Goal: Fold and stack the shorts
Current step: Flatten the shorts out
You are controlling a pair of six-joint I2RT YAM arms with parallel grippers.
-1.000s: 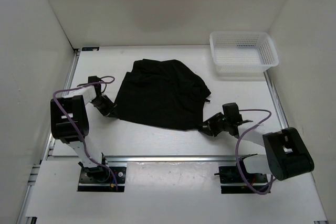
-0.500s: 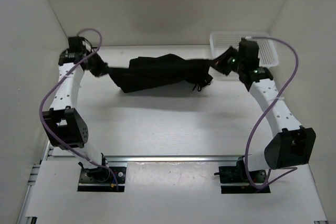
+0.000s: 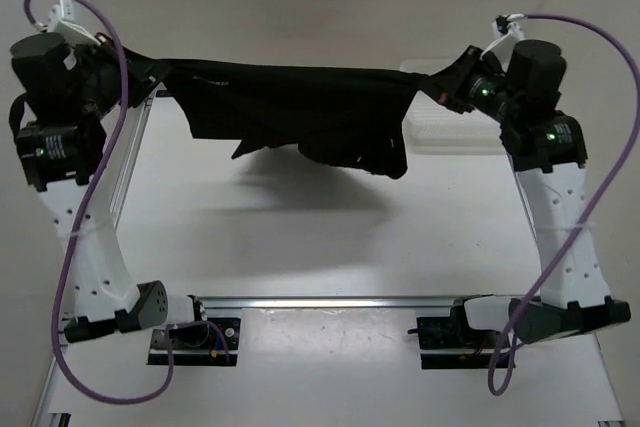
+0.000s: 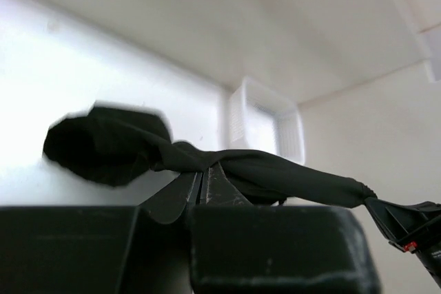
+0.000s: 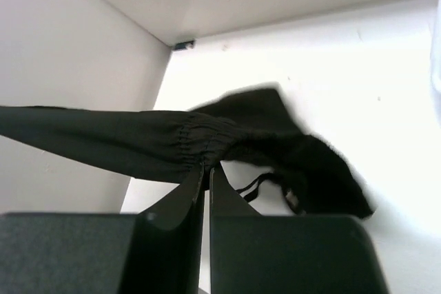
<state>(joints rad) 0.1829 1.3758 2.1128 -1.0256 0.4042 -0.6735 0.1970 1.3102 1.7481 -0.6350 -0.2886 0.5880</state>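
The black shorts (image 3: 300, 107) hang stretched in the air between both grippers, well above the table. A side edge runs taut along the top and the rest droops below at the middle and right. My left gripper (image 3: 150, 72) is shut on the shorts' left end; in the left wrist view its jaws (image 4: 205, 173) pinch the fabric (image 4: 275, 173). My right gripper (image 3: 435, 87) is shut on the right end; in the right wrist view its jaws (image 5: 207, 170) pinch the gathered waistband (image 5: 138, 142), with a drawstring dangling below.
The white mesh basket (image 3: 450, 132) stands at the back right of the table, partly hidden behind the shorts and the right arm; it also shows in the left wrist view (image 4: 269, 125). White walls enclose the table on three sides.
Both arms have risen and spread apart, lifting the shorts off the table from a flat heap to a taut hanging span.
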